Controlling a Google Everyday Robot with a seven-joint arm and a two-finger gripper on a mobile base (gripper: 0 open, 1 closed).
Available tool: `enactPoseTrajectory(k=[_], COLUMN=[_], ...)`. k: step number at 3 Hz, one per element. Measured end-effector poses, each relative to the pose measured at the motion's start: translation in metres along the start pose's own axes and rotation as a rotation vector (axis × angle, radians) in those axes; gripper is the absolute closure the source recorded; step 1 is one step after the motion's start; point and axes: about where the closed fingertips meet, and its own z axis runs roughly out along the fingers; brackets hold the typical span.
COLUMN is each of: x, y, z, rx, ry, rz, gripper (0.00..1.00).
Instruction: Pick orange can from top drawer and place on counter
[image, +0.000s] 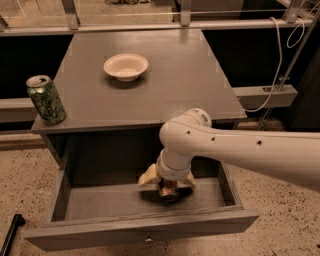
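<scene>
Pincer seen in drawer at orange can, clamp cannot be told; bowl, green can beyond on tabletop; drawer walls flank.

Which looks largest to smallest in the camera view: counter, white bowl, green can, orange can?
1. counter
2. green can
3. white bowl
4. orange can, part-hidden under gripper in top drawer

Hand low in top drawer, walled sides, counter overhanging the rear.
</scene>
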Motion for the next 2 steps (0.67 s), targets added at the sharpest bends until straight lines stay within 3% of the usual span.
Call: enactPoseTrajectory(k=[1, 2], x=[-0.0005, -0.0003], y=[0.0029, 0.0019], z=[0.018, 0.0128], rx=[0.007, 0.007], ry=[-0.023, -0.023], rz=[0.02, 0.02], gripper=[0.27, 0.5])
